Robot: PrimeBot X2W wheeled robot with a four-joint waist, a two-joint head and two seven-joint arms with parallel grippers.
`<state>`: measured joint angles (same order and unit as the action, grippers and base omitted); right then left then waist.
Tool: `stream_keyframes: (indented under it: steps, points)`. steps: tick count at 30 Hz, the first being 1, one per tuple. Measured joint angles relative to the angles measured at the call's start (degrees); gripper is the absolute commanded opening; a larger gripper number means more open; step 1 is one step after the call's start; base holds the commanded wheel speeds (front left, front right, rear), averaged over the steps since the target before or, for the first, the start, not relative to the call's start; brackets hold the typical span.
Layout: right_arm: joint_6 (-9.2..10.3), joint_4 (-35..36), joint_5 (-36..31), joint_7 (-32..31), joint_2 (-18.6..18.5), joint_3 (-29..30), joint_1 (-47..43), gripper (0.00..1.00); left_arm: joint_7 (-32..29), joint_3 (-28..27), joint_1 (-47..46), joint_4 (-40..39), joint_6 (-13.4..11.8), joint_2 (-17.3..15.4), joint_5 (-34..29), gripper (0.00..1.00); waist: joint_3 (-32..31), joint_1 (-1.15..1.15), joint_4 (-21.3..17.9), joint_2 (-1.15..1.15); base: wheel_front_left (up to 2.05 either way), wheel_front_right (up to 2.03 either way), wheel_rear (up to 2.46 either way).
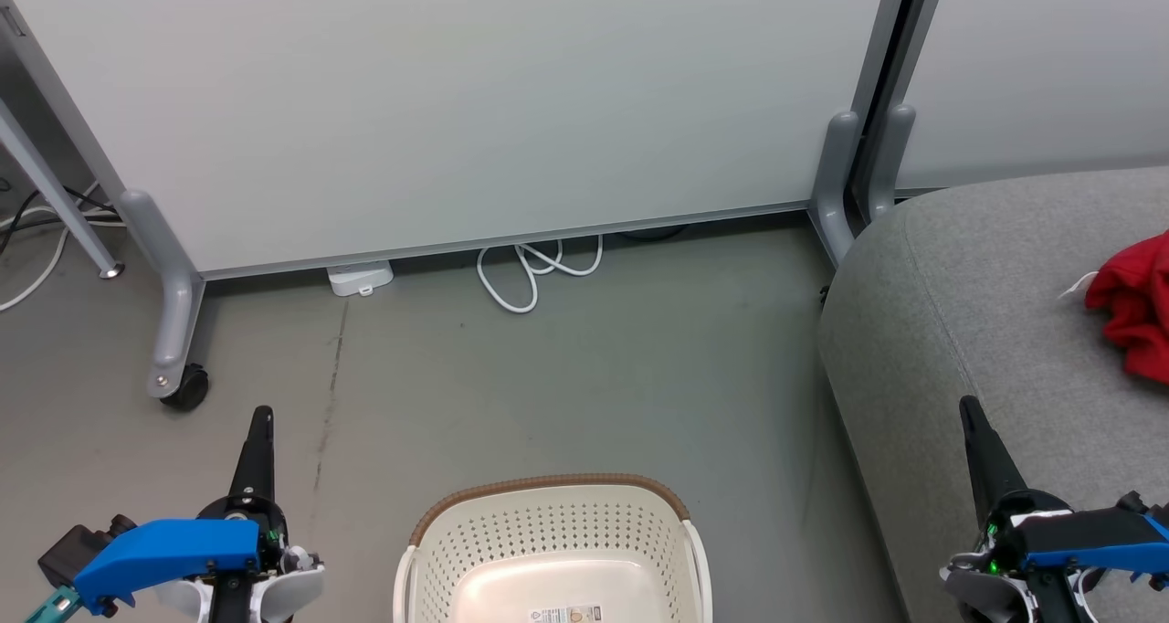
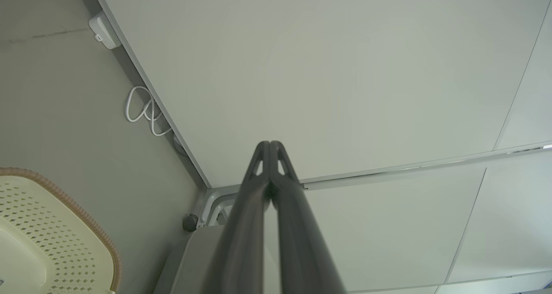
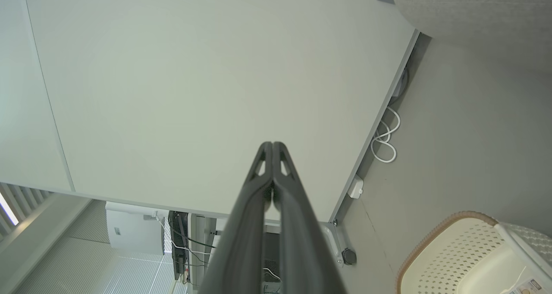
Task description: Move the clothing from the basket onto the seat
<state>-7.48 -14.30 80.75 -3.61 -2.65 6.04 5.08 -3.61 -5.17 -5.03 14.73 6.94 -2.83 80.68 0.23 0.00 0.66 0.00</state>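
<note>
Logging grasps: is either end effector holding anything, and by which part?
Nothing is held: the left end effector and right end effector are both shut, empty.

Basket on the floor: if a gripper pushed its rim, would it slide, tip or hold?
The basket probably slides easily: thin perforated plastic, bare inside where visible, on a smooth floor. Tipping seems unlikely; it looks wide. Its walls may flex.
</note>
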Motion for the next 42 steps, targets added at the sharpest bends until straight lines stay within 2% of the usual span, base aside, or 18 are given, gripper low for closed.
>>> stream_keyframes:
  steps: [28,42]
  points:
    - [0.0,0.2,11.4,-2.9,0.0,0.5,0.7,0.0,-2.9,-1.4,-0.9,-0.5,0.3,0.0,11.6,0.0,-0.1,0.0,-0.7,0.0,0.0,0.0,0.0]
    - [0.0,0.2,11.6,-2.9,-0.1,0.5,0.7,0.0,-2.9,-1.4,-0.9,-0.5,0.5,0.0,11.7,0.0,-0.1,0.0,-0.7,0.0,0.0,0.0,0.0]
